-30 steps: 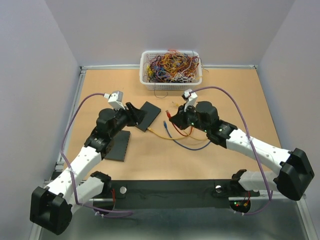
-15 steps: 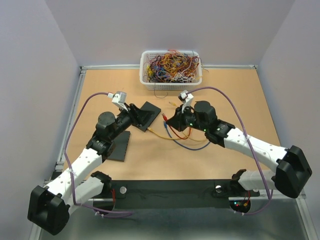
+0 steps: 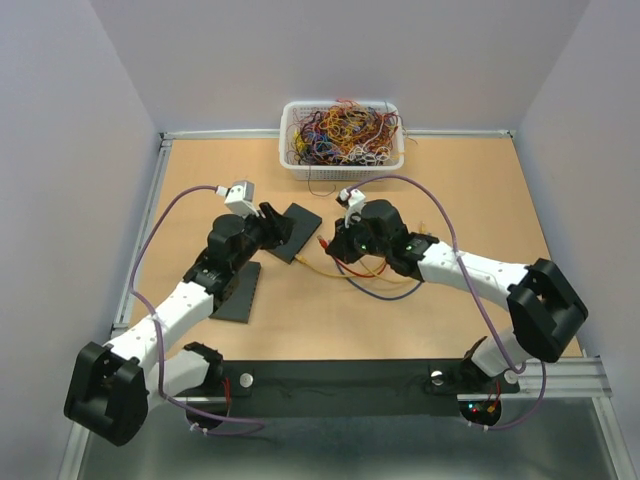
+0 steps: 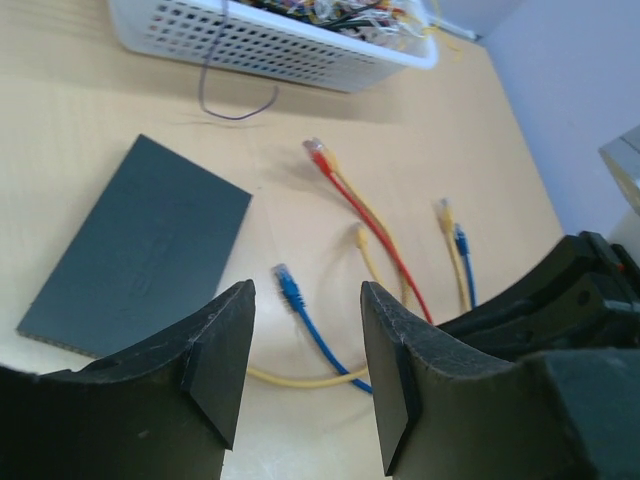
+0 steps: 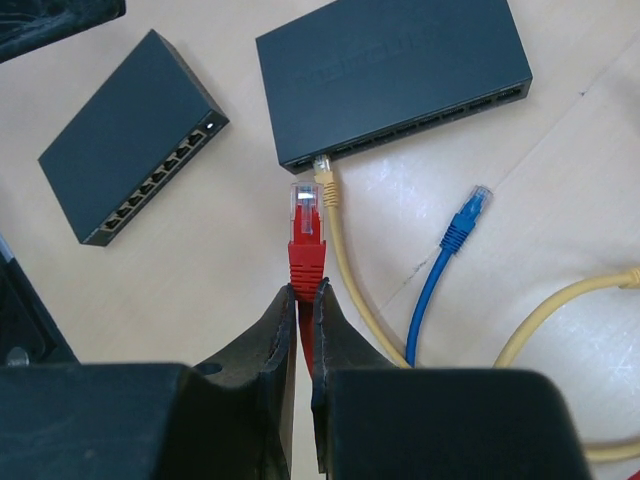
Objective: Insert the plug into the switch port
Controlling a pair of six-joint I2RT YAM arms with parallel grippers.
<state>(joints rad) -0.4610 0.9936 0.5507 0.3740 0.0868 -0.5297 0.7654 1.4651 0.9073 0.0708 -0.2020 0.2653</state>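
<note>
My right gripper (image 5: 305,295) is shut on the red plug (image 5: 306,235), which points at the port row of the larger black switch (image 5: 390,70) but is still well above it. A yellow plug (image 5: 325,180) lies below it with its tip against the port face. In the top view the right gripper (image 3: 335,241) holds the red plug (image 3: 323,240) just right of the switch (image 3: 295,232). My left gripper (image 3: 268,228) is open and empty by that switch's left end. In the left wrist view its fingers (image 4: 225,350) hover over the table beside the switch (image 4: 140,250).
A second, smaller switch (image 5: 130,150) lies to the left, also in the top view (image 3: 237,290). Loose blue (image 5: 455,240) and yellow cables cross the table under the right arm. A white basket of tangled wires (image 3: 342,138) stands at the back.
My right gripper has moved left toward the switch, carrying the red plug lower but still well above the port row. My left arm has shifted slightly, its gripper still open by the switch.
</note>
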